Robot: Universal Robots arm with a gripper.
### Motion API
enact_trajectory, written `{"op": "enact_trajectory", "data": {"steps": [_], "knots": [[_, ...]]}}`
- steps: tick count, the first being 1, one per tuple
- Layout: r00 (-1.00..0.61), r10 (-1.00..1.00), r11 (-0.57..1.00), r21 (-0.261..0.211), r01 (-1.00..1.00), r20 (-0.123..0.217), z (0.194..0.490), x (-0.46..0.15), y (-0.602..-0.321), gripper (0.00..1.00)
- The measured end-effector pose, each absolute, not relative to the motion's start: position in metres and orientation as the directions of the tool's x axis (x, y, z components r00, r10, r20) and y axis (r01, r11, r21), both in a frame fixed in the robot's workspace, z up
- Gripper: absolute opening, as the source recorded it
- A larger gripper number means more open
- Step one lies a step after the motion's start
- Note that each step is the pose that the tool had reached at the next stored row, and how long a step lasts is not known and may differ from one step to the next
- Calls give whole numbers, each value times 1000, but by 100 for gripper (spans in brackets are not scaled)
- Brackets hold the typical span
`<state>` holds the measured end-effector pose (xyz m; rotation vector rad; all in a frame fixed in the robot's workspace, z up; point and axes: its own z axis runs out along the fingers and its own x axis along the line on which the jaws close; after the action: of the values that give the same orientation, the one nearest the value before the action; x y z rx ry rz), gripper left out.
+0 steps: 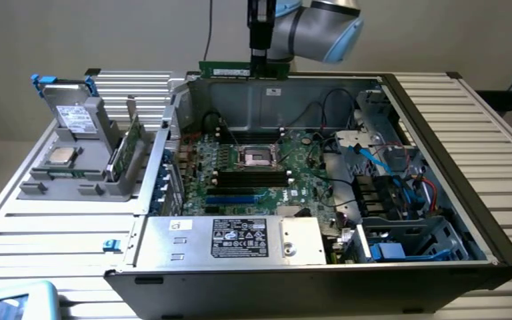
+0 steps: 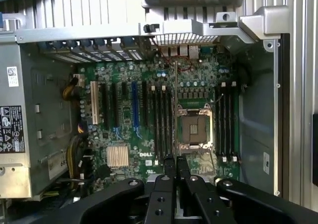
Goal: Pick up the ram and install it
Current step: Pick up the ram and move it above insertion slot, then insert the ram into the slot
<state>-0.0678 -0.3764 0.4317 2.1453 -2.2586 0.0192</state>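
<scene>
High over the motherboard of the open computer case (image 1: 389, 87), my gripper (image 1: 258, 63) is shut on the ram (image 1: 229, 70), a long narrow green stick held level. In the wrist view the ram (image 2: 175, 110) runs edge-on as a thin line out from my gripper (image 2: 175, 167), whose black fingers (image 2: 164, 182) are pressed together on it. Far below lies the green motherboard (image 1: 238, 187). Its black memory slots (image 2: 159, 119) stand on one side of the open processor socket (image 2: 191, 129), and more slots (image 2: 226, 119) on the other side.
A grey parts rack (image 1: 78, 180) on the exterior view's left holds a drive (image 1: 74, 117), a silver processor chip (image 1: 61, 157) and a green card (image 1: 125, 150). The power supply (image 1: 229, 239), cables and a drive cage (image 1: 399, 200) crowd the case's front and the exterior view's right.
</scene>
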Motion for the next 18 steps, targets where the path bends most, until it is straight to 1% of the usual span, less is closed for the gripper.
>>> {"op": "enact_trajectory", "data": {"steps": [8, 18], "knots": [[-48, -998, 48, 4, -999, 27, 431, -54, -366, 13], [-46, -999, 46, 3, -999, 27, 431, -54, -365, 13]]}}
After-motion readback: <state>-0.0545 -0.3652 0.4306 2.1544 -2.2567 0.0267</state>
